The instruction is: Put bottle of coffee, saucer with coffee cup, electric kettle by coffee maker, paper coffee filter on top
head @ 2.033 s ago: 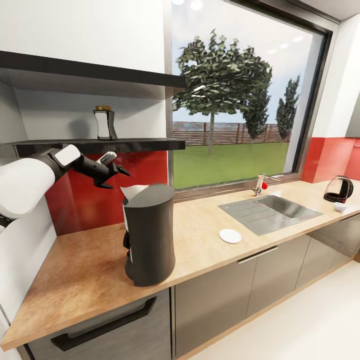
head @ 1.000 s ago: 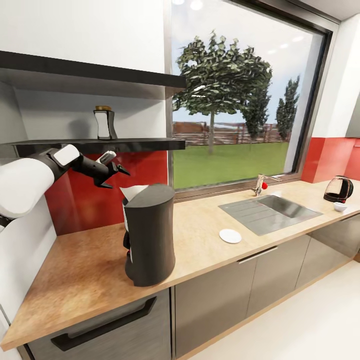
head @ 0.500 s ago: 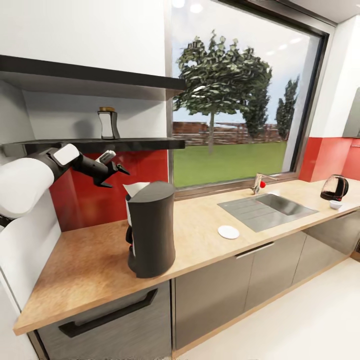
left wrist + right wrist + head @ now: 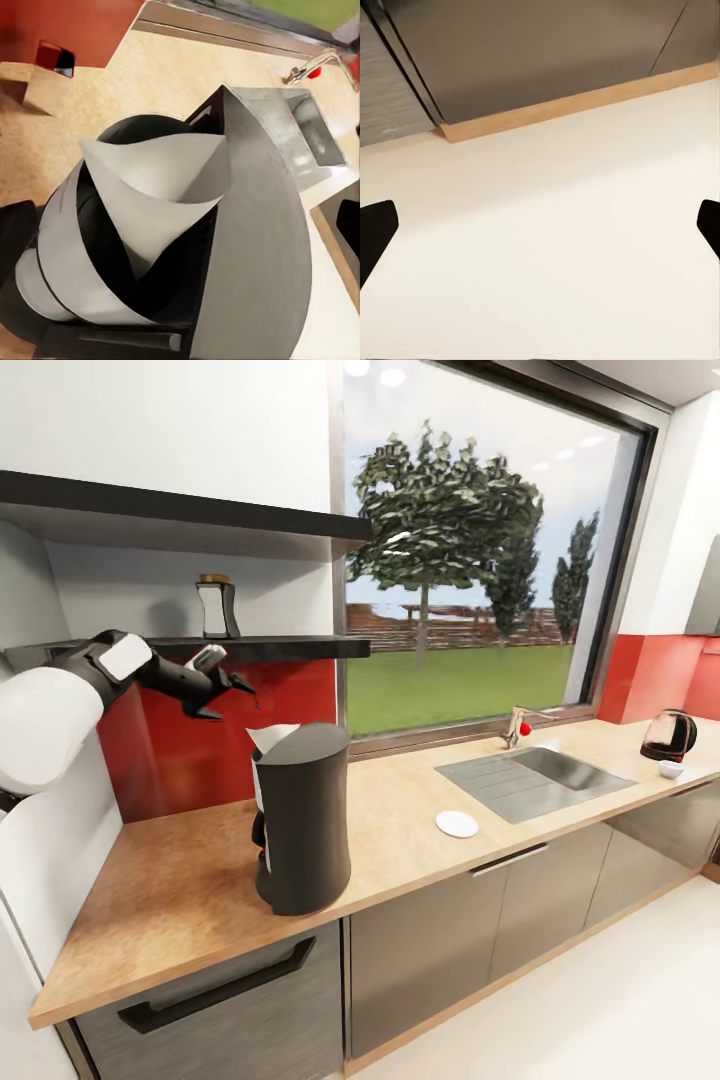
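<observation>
The dark coffee maker [image 4: 300, 815] stands on the countertop [image 4: 170, 890] with a white paper filter [image 4: 271, 739] sticking out of its top; the filter cone [image 4: 161, 176] sits in the maker's open top [image 4: 247, 247]. My left gripper [image 4: 230, 698] hangs open above and behind it, under the shelf. On the shelf [image 4: 270, 649] stands the bottle of coffee [image 4: 216, 607]. A white saucer [image 4: 457, 823] lies by the sink. At the far right are the kettle [image 4: 668, 736] and a white cup [image 4: 671, 769]. My right gripper [image 4: 541, 229] is open over the floor.
A sink [image 4: 535, 778] with a faucet [image 4: 520, 726] is set in the counter under the window. Grey cabinet fronts [image 4: 430, 950] and a drawer handle [image 4: 215, 990] run below. A small red and tan box [image 4: 49, 75] sits on the counter beyond the coffee maker.
The head camera has pulled back, so the whole view has shifted. My left gripper has risen a little away from the coffee maker's top. The filter stays on the maker.
</observation>
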You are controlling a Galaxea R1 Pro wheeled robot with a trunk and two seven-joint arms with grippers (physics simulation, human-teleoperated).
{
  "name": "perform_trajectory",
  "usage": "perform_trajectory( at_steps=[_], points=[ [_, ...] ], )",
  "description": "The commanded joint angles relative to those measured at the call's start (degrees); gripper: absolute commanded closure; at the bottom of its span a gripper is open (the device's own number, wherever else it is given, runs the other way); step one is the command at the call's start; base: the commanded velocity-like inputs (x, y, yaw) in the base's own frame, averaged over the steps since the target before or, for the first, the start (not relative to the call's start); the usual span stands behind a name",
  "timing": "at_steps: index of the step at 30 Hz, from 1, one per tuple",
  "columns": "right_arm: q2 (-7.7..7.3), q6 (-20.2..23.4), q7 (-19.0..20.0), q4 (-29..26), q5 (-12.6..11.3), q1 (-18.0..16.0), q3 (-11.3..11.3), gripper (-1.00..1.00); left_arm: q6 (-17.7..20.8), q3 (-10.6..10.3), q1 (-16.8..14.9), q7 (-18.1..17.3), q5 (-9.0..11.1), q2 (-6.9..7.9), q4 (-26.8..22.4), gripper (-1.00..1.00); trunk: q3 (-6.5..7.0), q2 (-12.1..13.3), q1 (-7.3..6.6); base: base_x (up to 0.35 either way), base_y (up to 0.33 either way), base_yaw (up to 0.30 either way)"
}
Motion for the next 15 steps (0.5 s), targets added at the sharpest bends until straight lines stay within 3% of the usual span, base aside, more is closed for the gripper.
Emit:
perform_trajectory(
  at_steps=[1,7,15],
  points=[
    [-0.04,-0.2,0.1,-0.7,0.8,0.0,0.0,-1.00,0.2,0.2,0.0,-0.1,-0.2,0.03,-1.8,-1.00,-0.03,0.0,0.02,0.000,0.000,0.000],
    [-0.26,-0.5,0.0,-1.9,1.5,0.0,-0.1,-1.00,0.4,0.2,-0.2,-0.1,-0.1,0.22,-10.7,-1.00,-0.03,0.0,0.02,0.000,0.000,0.000],
    [-0.38,-0.5,0.0,-1.7,1.6,0.0,-0.3,-1.00,0.4,0.3,-0.2,-0.1,-0.1,0.18,-14.4,-1.00,-0.03,0.0,0.02,0.000,0.000,0.000]
  ],
)
